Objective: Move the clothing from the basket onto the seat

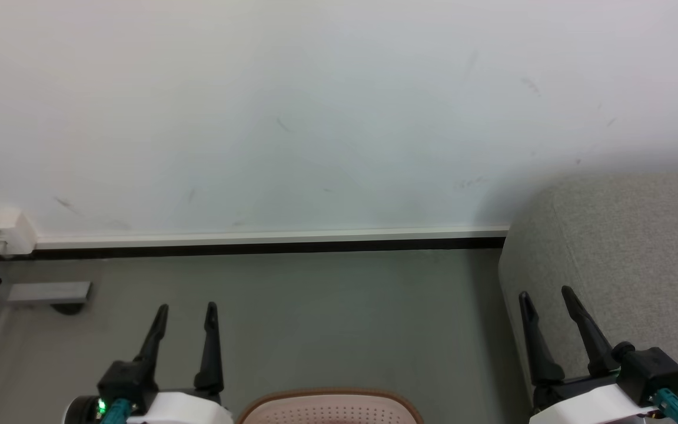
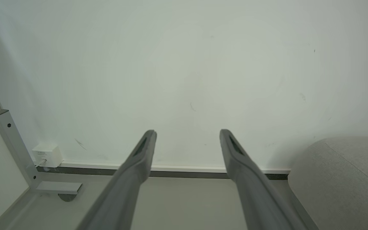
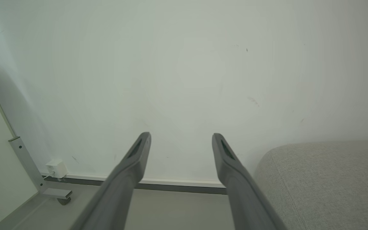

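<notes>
- Rounded cream-pink plastic basket point(image 1: 330, 411) with brown rim and rows of small holes: cut off by bottom edge of head view, just far rim and a strip of perforated wall in frame. Inside hidden, contents impossible to tell.
- Sits low centre on matte grey floor point(image 1: 327, 318), between the two pincers.
- Large light grey woven-fabric sofa seat point(image 1: 627, 259): at right, one rounded corner in frame, rest cropped. Apart from basket, floor between.
- Left pincer point(image 1: 187, 306) point(image 2: 187, 132): released, long dark tapered fingers spread, nothing between, left of basket.
- Right pincer point(image 1: 545, 292) point(image 3: 181, 134): released too, empty, seen against sofa corner; contact with fabric hard to judge.
- Smooth white wall point(image 1: 315, 118) with faint scuffs; white skirting strip point(image 1: 268, 237) over dark band.
- Small white boxy plug point(image 1: 3, 231) at wall foot, far left; grey metal frame leg point(image 1: 47, 292) with flat foot beside it, mostly cropped.
</notes>
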Tool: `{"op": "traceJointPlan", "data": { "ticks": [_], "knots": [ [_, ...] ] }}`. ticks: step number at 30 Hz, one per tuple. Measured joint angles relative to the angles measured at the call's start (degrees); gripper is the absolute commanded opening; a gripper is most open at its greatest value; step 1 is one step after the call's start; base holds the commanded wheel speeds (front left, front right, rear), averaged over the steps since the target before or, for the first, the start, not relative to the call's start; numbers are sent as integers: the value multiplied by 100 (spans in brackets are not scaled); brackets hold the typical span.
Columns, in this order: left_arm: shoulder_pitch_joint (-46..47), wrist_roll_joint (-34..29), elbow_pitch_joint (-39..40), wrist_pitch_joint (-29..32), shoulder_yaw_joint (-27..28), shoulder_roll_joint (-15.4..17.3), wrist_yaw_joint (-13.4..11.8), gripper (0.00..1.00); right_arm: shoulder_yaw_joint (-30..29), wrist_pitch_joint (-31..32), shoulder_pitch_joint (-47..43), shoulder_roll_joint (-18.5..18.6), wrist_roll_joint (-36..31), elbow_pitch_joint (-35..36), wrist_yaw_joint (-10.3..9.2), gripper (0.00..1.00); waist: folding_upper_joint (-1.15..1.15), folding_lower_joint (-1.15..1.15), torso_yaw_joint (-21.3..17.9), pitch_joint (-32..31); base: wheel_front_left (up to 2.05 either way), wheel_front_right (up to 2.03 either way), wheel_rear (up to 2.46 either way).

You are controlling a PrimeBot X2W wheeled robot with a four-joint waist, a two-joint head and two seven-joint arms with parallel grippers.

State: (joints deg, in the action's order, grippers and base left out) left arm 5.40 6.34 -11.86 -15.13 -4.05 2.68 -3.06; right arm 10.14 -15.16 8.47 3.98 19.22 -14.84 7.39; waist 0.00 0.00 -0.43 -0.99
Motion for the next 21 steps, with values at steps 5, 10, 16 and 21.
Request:
{"op": "traceJointPlan", "data": {
  "ticks": [5,10,16,21],
  "knots": [
    [0,31,-3,0,11,0,8,100,18,0,13,3,14,-7,0,100,0,0,-21,-4,0,0,0],
    [0,32,-4,0,22,0,24,100,11,0,26,8,20,-5,0,100,0,0,-50,-2,0,0,0],
    [1,77,-5,0,32,0,25,100,-40,0,26,5,104,-7,0,100,0,0,-79,16,0,0,0],
    [14,80,-13,0,35,0,34,100,-71,0,35,-3,147,-5,0,100,0,0,-94,51,0,0,0]
  ]
}}
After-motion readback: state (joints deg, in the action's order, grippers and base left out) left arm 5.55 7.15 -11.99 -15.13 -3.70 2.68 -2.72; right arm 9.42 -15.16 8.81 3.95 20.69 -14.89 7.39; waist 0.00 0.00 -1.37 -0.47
